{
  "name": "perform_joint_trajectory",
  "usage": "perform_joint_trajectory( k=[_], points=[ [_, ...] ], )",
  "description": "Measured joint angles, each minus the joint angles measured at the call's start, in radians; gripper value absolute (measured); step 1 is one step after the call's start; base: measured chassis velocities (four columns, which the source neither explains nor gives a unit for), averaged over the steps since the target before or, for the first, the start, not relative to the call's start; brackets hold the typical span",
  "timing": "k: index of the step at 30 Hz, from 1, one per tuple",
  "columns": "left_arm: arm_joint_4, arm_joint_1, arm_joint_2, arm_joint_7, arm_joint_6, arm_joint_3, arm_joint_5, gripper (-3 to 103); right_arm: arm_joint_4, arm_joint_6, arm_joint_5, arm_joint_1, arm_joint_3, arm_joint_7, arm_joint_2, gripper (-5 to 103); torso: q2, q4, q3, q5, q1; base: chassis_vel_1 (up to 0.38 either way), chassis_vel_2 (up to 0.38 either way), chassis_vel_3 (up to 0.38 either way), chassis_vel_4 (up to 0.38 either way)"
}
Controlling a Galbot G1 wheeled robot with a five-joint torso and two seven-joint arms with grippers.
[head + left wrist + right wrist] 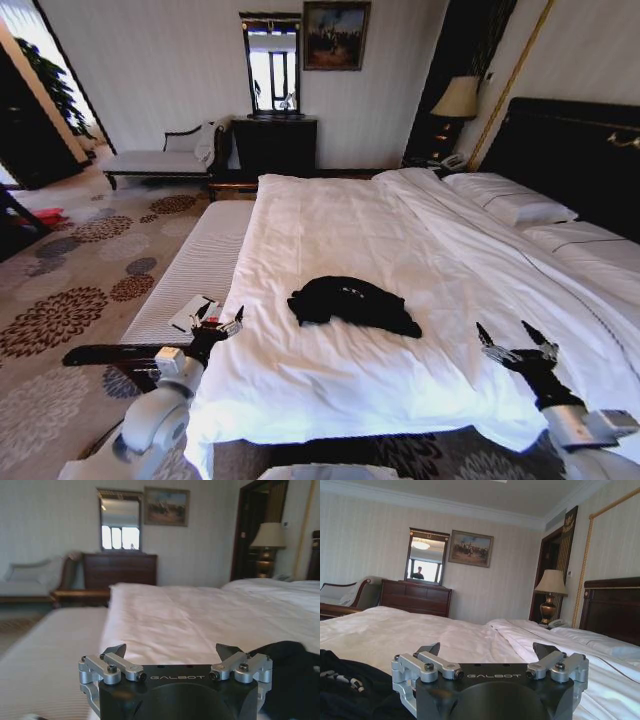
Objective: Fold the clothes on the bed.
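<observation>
This is a bedroom with striped walls, a flowered carpet and a big bed with white sheets and a dark headboard. A black T-shirt lies in a crumpled heap on the white sheet, near the foot end and about in the middle between the two arms. Some small white marks show on it.

The shirt looks soft and light. It will bend and droop when lifted, and it may bunch up. It is not spread flat, so the sleeves and hem are hard to find. A good place to take hold would be an outer edge of the heap, pinching only the shirt and not the sheet under it.

The left gripper hovers by the left edge of the bed, with its fingers wide apart. The right gripper hovers over the sheet on the right side, fingers wide apart too. Both hold nothing and are apart from the shirt.

Nothing lies between the grippers and the shirt. A long white bench stands beside the bed on the left. Pillows lie far up by the headboard, and a lamp stands past them.
</observation>
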Motion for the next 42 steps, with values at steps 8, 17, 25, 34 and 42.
perform_joint_trajectory(
  k=[8,17,25,34,42],
  points=[
    [0.074,-0.137,0.121,0.058,0.045,0.048,-0.241,100,-0.002,0.011,-0.001,0.009,-0.035,0.006,-0.022,100,0.000,-0.0003,0.000,0.0000,0.000,0.000,0.000,0.000,0.000],
    [0.191,-0.311,0.121,0.111,0.055,0.153,-0.332,103,-0.010,0.010,0.000,-0.001,-0.043,0.007,-0.051,100,0.000,-0.0003,0.000,-0.0003,0.000,0.000,0.000,0.000,0.000],
    [0.289,-0.549,0.074,0.110,0.098,0.360,-0.479,99,0.008,0.009,-0.013,-0.013,-0.041,0.009,-0.031,100,0.000,-0.0001,0.000,0.0003,0.000,0.000,0.000,0.000,0.000],
    [0.468,-0.806,-0.016,0.093,0.141,0.577,-0.630,99,0.004,0.004,-0.017,-0.011,-0.041,0.013,-0.020,100,0.000,0.0001,0.000,0.0002,0.000,0.000,0.000,0.000,0.000],
    [0.573,-0.892,-0.096,0.089,0.162,0.670,-0.678,99,-0.003,0.004,-0.017,-0.011,-0.037,0.013,-0.019,100,0.000,0.0002,0.000,0.0003,0.000,0.000,0.000,0.000,0.000]
  ],
)
